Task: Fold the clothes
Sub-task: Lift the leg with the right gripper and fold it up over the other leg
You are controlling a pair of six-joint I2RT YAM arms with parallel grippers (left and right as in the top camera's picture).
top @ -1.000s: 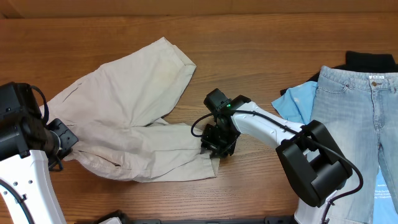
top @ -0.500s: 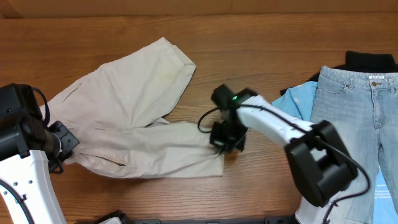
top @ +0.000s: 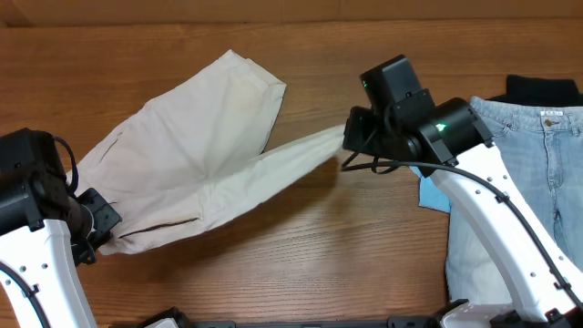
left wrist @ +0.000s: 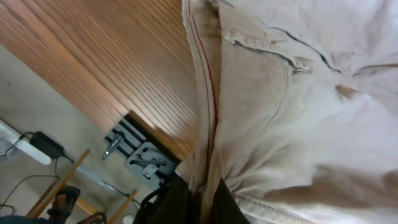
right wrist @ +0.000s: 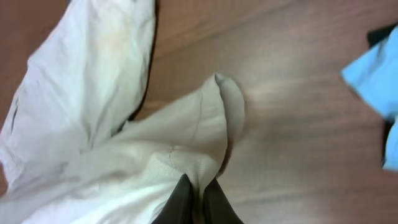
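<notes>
The beige trousers (top: 182, 155) are held partly raised above the wooden table (top: 273, 273), left of centre. The right gripper (top: 350, 139) is pinching the hem of one leg, jaws clenched on the cloth, with the leg stretching out rightward. The left gripper (top: 97, 226) is gripping the waistband edge, jaws clamped on it. Light blue jeans (top: 537, 164) and a sky-blue top (top: 434, 193) are lying at the right, apart from the trousers.

A robot laboratory is suggested: a left arm (top: 36, 264) and a right arm (top: 496, 196) are placed at a wood-grain table (top: 301, 273), and a power adapter (left wrist: 40, 144) is seen on the floor (left wrist: 31, 93).
</notes>
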